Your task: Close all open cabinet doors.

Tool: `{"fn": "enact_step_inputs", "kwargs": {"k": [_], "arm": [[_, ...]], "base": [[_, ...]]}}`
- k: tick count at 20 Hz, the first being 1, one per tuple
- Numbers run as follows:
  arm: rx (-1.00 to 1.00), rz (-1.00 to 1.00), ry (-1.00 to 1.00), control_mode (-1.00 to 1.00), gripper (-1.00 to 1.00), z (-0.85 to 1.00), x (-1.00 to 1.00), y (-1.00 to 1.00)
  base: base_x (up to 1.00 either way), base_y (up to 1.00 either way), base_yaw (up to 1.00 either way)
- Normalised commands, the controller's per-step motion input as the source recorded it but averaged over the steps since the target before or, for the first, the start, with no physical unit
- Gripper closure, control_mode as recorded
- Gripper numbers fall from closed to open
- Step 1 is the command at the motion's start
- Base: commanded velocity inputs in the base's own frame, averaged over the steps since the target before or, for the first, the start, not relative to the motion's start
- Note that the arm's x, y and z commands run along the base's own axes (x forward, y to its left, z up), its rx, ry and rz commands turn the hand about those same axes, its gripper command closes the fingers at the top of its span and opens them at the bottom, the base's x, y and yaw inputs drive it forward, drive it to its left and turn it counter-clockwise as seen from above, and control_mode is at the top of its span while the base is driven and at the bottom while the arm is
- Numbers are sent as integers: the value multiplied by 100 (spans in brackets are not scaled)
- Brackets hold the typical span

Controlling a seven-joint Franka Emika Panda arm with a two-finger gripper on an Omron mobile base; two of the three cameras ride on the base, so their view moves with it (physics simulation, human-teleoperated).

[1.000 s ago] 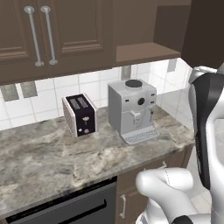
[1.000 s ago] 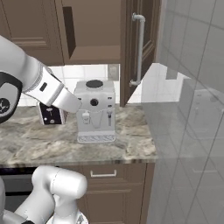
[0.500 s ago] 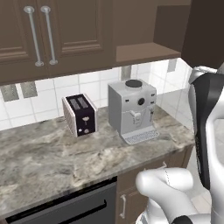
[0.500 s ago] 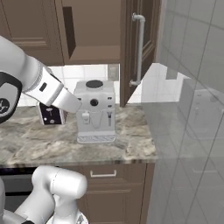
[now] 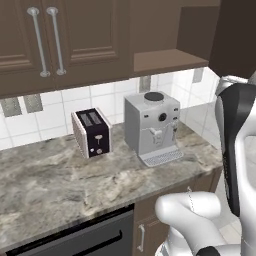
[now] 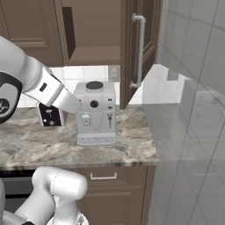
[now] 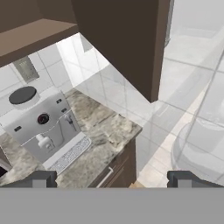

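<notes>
A: Dark brown wood: which cabinet door (image 6: 139, 48) stands open?

B: The upper one at the right end of the counter (image 5: 75, 185). It swings outward, its silver bar handle (image 6: 139, 50) facing the tiled wall. The two doors (image 5: 65, 40) above the toaster (image 5: 91, 132) sit flush.

A: Gripper (image 7: 111, 178) state?

B: Jaws spread wide, nothing between them. In the hand view the fingertips (image 7: 40, 178) sit low, apart from the open door's inner face.

A: What is below the open compartment?

B: A grey coffee machine (image 6: 95, 112) on the marble counter, beside the toaster.

Even, soft rendered light (no glare), faint shadows under the cabinets, slightly coarse but sharp throughout.
</notes>
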Motion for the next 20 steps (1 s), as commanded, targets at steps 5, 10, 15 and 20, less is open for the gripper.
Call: {"fn": "enact_step_inputs", "kwargs": {"k": [5, 10, 15, 20], "arm": [[0, 0, 0, 100, -100, 0, 0, 0], [0, 0, 0, 100, -100, 0, 0, 0], [0, 0, 0, 100, -100, 0, 0, 0], [0, 0, 0, -100, -100, 0, 0, 0]], "base": [[0, -36, 3], [15, -33, 2], [9, -15, 2], [0, -3, 1]]}}
